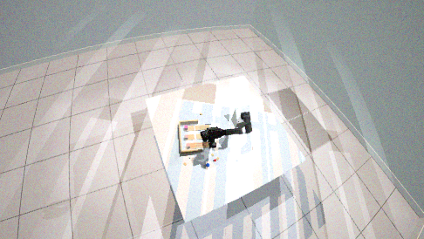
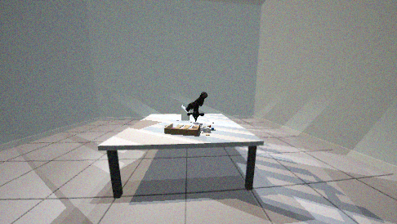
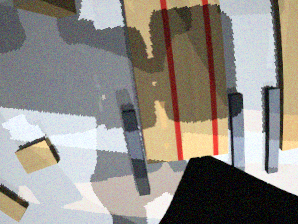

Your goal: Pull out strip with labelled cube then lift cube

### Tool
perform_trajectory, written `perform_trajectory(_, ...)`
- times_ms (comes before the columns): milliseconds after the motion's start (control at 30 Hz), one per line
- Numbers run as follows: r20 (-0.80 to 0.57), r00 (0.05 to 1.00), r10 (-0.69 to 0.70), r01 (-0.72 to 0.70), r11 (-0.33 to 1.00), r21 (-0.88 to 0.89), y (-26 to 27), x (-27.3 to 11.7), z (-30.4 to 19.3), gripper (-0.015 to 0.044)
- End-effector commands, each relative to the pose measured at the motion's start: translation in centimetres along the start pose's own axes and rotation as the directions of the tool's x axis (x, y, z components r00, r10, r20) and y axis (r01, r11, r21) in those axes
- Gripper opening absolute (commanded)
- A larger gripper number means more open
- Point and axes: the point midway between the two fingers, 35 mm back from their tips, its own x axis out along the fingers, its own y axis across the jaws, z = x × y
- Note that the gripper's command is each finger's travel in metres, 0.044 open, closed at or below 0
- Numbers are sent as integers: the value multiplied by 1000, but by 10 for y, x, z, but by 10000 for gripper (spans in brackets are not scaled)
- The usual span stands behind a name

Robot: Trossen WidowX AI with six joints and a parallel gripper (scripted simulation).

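My gripper [image 1: 212, 144] [image 2: 196, 119] [image 3: 200, 167] is shut and empty, at the near end of the red-lined strip [image 1: 200, 145] [image 3: 192, 137]. That strip lies flat between rails and shows no gap in view; its far end is outside the wrist view. The middle strip [image 1: 190, 137] and the far-side strip [image 1: 191, 127] each show a gap in the top view. A magenta cube [image 1: 186, 127] is on the far-side strip. A pinkish cube [image 1: 187, 137] is on the middle strip, another pinkish cube [image 1: 188, 146] on the red-lined one. Labels are too small to read.
The wooden tray wall [image 1: 180, 139] [image 2: 182, 132] encloses the cube ends. Low grey rails [image 3: 136, 155] [image 3: 236, 132] [image 3: 271, 132] flank the strips. Small wooden blocks [image 3: 37, 156] [image 3: 12, 204], a blue piece [image 1: 208, 165] and a red piece [image 1: 215, 160] lie beside the tray.
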Motion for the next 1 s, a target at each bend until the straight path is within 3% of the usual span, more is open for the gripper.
perform_trajectory(0, -8, 1000, -6, 6, 1000, 6, -2, 10, -1, 0)
perform_trajectory(967, -9, 1000, -2, 2, 1000, 6, -2, 56, 0, 0)
